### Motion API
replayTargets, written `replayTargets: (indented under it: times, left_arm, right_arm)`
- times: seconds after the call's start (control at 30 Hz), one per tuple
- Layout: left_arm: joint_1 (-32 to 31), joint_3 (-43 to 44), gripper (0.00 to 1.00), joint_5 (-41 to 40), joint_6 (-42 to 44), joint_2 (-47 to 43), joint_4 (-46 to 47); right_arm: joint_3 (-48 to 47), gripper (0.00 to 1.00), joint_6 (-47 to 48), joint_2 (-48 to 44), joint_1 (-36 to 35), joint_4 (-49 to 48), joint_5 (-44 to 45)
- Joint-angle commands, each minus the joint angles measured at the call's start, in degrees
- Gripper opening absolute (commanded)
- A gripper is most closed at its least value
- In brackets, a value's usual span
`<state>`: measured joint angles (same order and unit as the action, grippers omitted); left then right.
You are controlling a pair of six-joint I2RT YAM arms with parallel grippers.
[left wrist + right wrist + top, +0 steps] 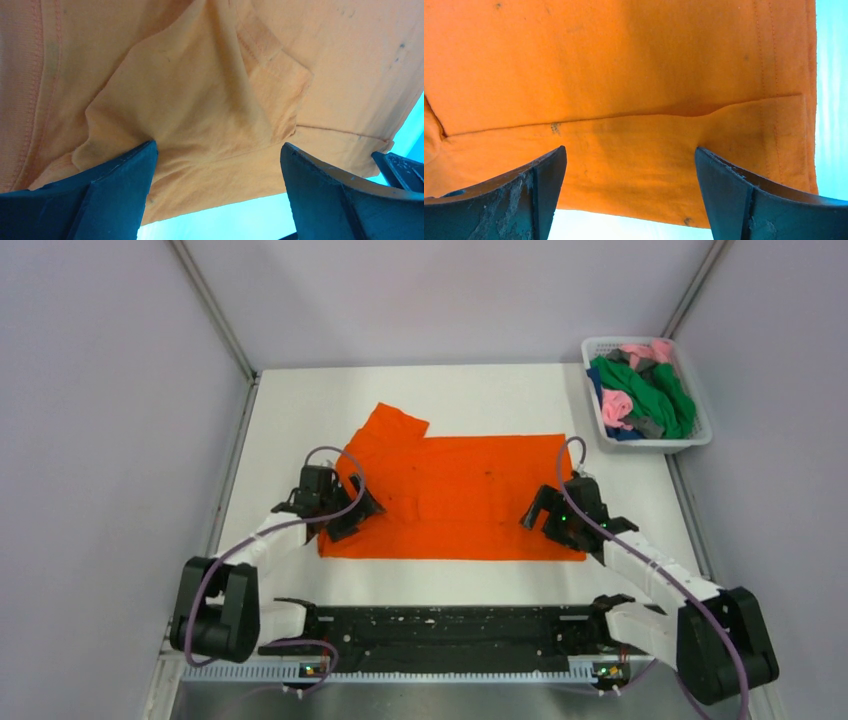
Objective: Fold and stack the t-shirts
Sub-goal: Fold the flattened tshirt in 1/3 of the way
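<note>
Left gripper (pixel 358 508) is spread wide, gripping nothing, over the left end of the orange t-shirt (pixel 460 490). The shirt lies flat mid-bench (pixel 300 400), long axis left to right, one sleeve pointing toward the far edge. Right gripper (pixel 537 512) is likewise spread over its right end.

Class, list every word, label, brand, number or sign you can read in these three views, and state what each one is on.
None: no text can be read in any view.
Orange t-shirt: plain cloth, no print; the small dark specks are marks, not letters.
Basket and the shirts in it: no label shows.
Left arm and right arm: no lettering can be made out.
</note>
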<state>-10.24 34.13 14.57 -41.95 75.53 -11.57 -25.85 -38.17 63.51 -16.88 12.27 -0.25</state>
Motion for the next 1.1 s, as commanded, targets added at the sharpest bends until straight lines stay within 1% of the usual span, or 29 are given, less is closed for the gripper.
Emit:
replayTargets:
  times: [0.0,0.13,0.23,0.33,0.5,0.57,0.7,0.87,0.97,1.07]
  left_arm:
    - [-0.39,-7.05,0.99,-1.69,-2.48,-6.83,-9.27]
    - [-0.48,-10.82,0.99,-2.27,-4.26,-14.39,-14.37]
    - [-0.5,-11.53,0.99,-3.88,-4.43,-19.72,-18.79]
    - [-0.57,-11.31,0.99,-4.71,-4.5,-23.24,-21.8]
    - [-0.57,-12.74,0.99,-5.0,-4.85,-28.56,-23.24]
    - [-0.57,-11.89,0.99,-5.43,-4.67,-29.71,-23.42]
    - [-0.57,-5.15,0.99,-7.11,-2.84,-29.57,-24.89]
    - [-0.57,5.02,0.99,-10.63,0.71,-26.27,-23.66]
    - [-0.56,10.48,0.99,-11.34,3.71,-20.85,-20.6]
    - [-0.49,17.51,0.99,-13.51,7.25,-12.37,-18.58]
  right_arm:
    - [3.27,0.97,-5.68,-6.53,-2.61,14.0,-1.0]
    - [6.09,0.96,-8.48,-11.61,-3.77,17.09,-2.91]
    - [6.88,0.96,-9.89,-14.17,-4.39,19.35,-3.16]
    - [6.6,0.95,-10.34,-16.01,-5.09,21.13,-3.37]
    - [6.09,0.95,-10.1,-19.27,-5.38,23.57,-3.6]
    - [5.62,0.95,-9.66,-20.76,-5.42,23.58,-2.76]
    - [0.02,0.99,-7.15,-21.8,-5.4,23.5,0.0]
    - [-6.3,0.99,-3.83,-20.87,-5.42,21.35,7.03]
    - [-8.27,0.99,-2.72,-20.31,-5.37,20.07,11.6]
    - [-9.32,0.99,-1.77,-20.26,-5.38,18.23,13.27]
